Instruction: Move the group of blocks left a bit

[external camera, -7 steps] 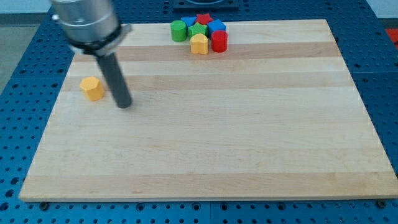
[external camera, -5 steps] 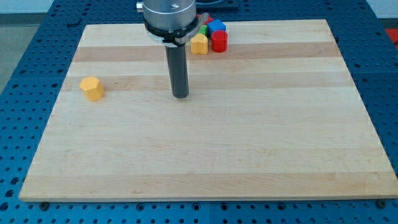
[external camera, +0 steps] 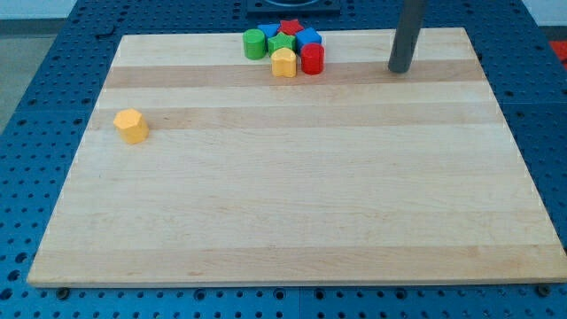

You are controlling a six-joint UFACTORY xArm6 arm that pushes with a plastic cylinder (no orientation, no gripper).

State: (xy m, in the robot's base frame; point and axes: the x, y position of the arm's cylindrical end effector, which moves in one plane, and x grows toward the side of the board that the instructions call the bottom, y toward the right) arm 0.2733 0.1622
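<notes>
A tight group of blocks sits at the board's top middle: a green cylinder (external camera: 255, 43), a blue block (external camera: 269, 31), a red star (external camera: 290, 27), a blue block (external camera: 308, 39), a green block (external camera: 282, 43), a yellow block (external camera: 283, 63) and a red cylinder (external camera: 312, 58). My tip (external camera: 400, 68) rests on the board to the right of the group, about a hundred pixels from the red cylinder, touching none of them. A lone orange hexagonal block (external camera: 131, 126) lies far off at the view's left.
The wooden board (external camera: 292, 221) lies on a blue perforated table (external camera: 27, 106). The group sits close to the board's top edge. A dark object (external camera: 292, 7) stands just beyond that edge.
My tip has swept from beside the orange block at the left, across the board's middle, to the top right, past the group. No block has moved.
</notes>
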